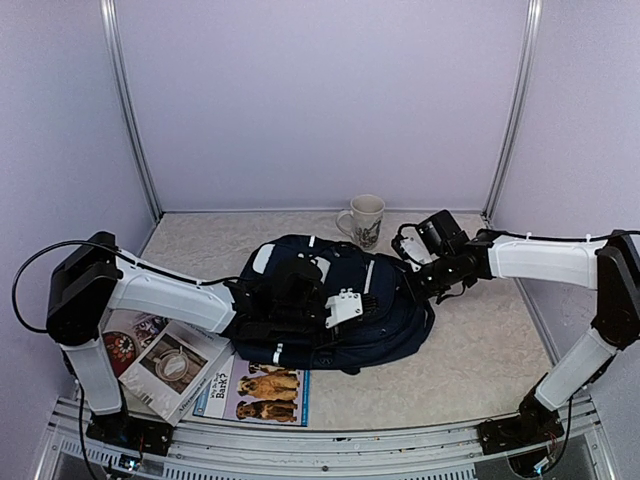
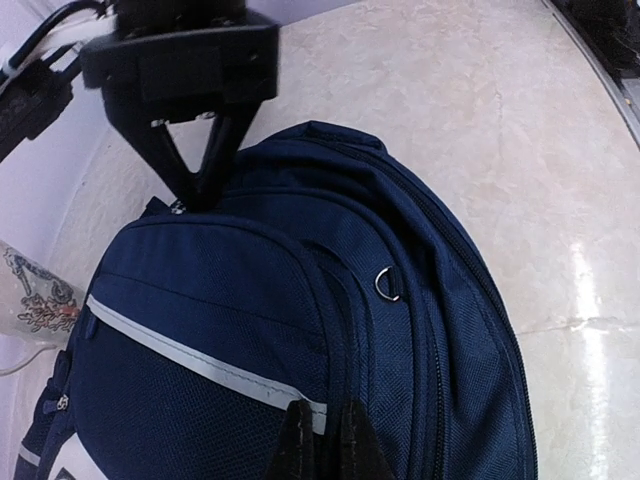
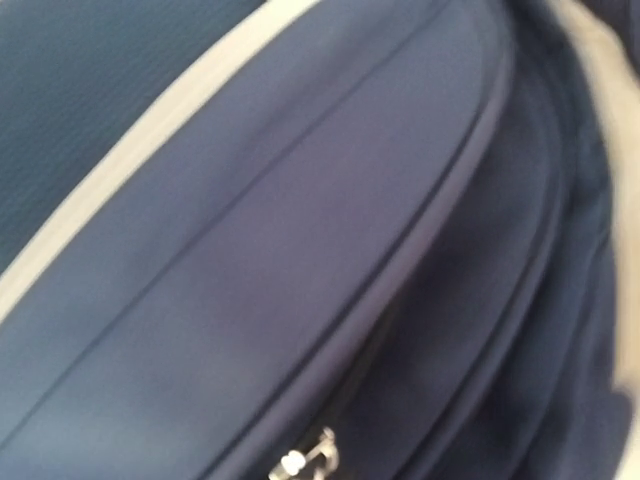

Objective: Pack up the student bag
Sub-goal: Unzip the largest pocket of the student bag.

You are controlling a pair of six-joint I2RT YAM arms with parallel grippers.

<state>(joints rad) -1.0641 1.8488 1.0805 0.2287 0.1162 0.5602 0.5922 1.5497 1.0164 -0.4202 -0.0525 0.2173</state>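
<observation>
The student bag (image 1: 330,320), navy with pale trim stripes, lies on its side in the middle of the table. My left gripper (image 1: 345,308) rests on top of it. In the left wrist view its black fingers (image 2: 300,440) are shut on a fold of the student bag (image 2: 300,300) at a seam, right where a pale stripe (image 2: 200,365) ends. My right gripper (image 1: 415,287) reaches in from the right. Its fingertips (image 2: 187,195) are pinched together on a small metal zipper pull (image 2: 178,208) at the bag's end. The right wrist view is a blurred close-up of the zipper pull (image 3: 305,462); its fingers do not show.
A patterned mug (image 1: 366,220) stands just behind the bag. Two magazines (image 1: 170,365) and a booklet with dog photos (image 1: 258,392) lie at the front left, partly under the left arm. A metal D-ring (image 2: 388,283) sits on the bag. Walls and posts close the back and sides.
</observation>
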